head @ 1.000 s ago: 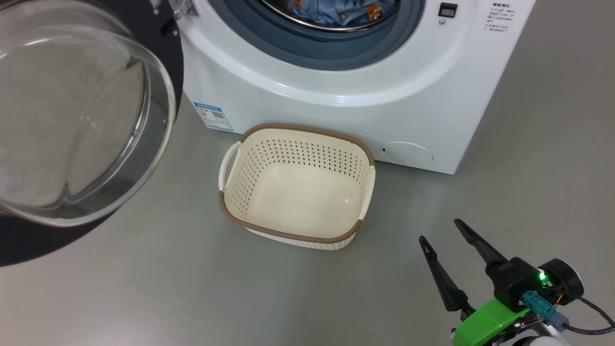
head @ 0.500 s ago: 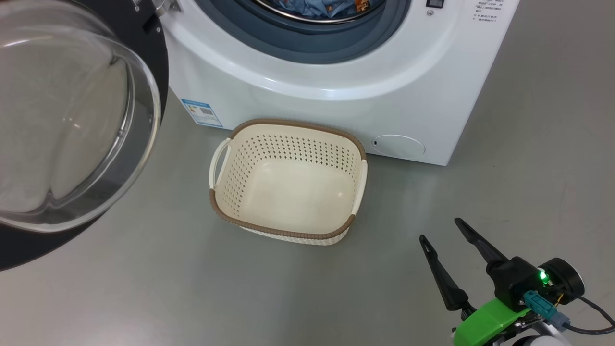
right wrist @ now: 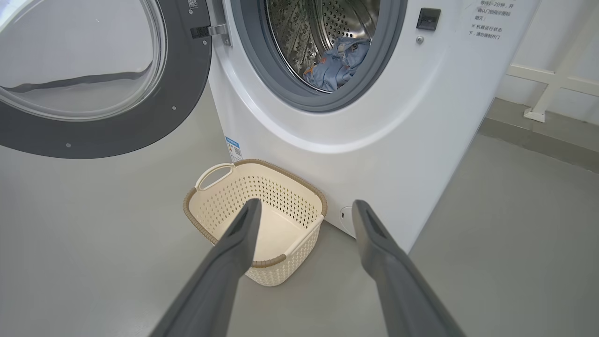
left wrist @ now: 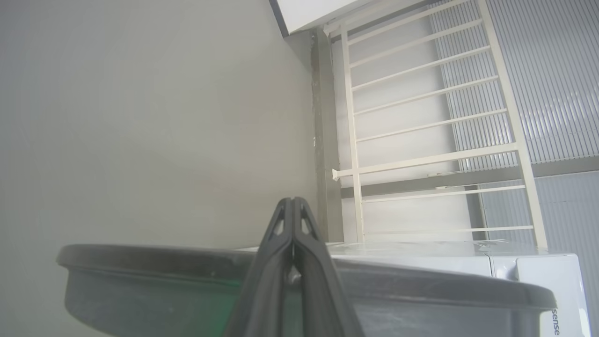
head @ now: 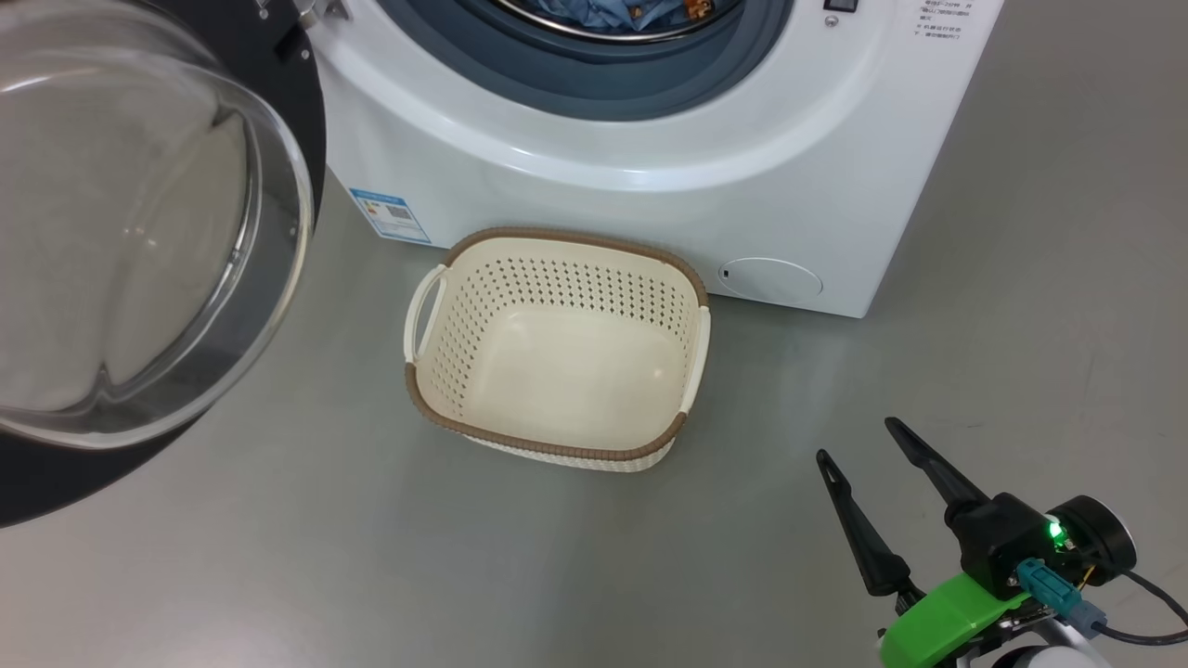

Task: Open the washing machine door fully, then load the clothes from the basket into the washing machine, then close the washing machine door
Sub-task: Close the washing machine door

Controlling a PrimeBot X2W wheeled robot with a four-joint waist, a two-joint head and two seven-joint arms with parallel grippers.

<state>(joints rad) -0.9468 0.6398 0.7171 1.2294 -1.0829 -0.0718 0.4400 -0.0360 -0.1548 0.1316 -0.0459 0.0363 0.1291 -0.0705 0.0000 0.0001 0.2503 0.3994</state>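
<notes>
The basket [head: 575, 283] stands bare on the floor just in front of the washing machine [head: 631, 204]. The clothes [right wrist: 334, 68] lie low in the drum [right wrist: 327, 28], close behind the gasket [right wrist: 323, 104]. So we judge that only the closing is left.

The washing machine door [head: 139, 232] stands wide open on the left, its glass bowl bulging towards us. Our left gripper [left wrist: 293, 202] has its fingers pressed together and holds nothing. In the left wrist view it sits over the door's black rim [left wrist: 140, 257], though we cannot tell whether it touches. Our right gripper [head: 856, 438] hangs near and to the right, fingers spread and empty, well apart from the basket.

We see several risks from here:

- **Slipping off the rim:** the rim is glossy and curved, so closed fingers pushing at a slant may skid off and knock the glass.
- **Failing to latch:** a push that is too soft may leave the door resting against the front without catching.
- **Trapped cloth:** a fold lying across the gasket would be pinched and keep the door from shutting. We cannot see the lip well enough to rule that out.
- **Clipping the basket:** it sits below the opening, and we cannot judge whether the door's lower edge passes over it.
</notes>
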